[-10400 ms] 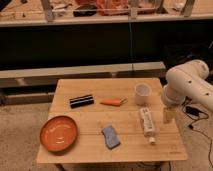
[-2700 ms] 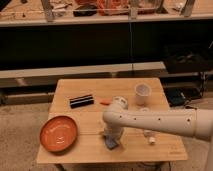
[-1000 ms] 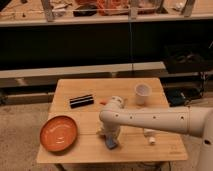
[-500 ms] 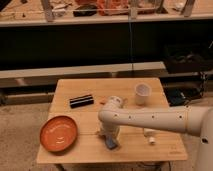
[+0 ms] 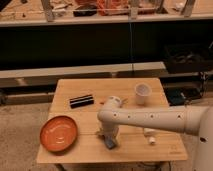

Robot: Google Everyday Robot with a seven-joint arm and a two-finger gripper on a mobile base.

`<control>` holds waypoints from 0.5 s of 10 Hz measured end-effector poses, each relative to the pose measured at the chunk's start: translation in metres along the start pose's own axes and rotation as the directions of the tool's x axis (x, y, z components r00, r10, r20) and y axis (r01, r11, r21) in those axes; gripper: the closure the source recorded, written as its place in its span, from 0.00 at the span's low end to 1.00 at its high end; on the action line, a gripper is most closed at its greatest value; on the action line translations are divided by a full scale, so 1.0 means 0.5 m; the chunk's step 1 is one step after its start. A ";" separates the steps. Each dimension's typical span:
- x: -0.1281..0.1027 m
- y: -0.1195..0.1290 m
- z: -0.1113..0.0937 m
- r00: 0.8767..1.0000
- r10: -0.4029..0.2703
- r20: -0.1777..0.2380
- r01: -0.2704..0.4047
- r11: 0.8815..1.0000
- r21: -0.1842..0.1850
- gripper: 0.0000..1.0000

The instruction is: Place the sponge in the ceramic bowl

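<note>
- We are holding our gripper just over the flat blue-grey sponge on the wooden counter (its grip we cannot tell).
- The wide orange-red ceramic bowl is sitting apart.

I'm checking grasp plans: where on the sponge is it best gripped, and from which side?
I'd grip the sponge across its short width, coming straight down from above: it lies flat on the table, so only its thin side edges offer purchase. The gripper is right over it, hiding most of it.
</note>
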 end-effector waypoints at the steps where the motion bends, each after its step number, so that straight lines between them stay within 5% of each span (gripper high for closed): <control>1: -0.002 0.000 0.000 1.000 -0.004 -0.001 0.004 1.000 -0.001 0.43; 5: -0.006 -0.003 0.000 1.000 -0.016 -0.005 0.016 1.000 -0.003 0.84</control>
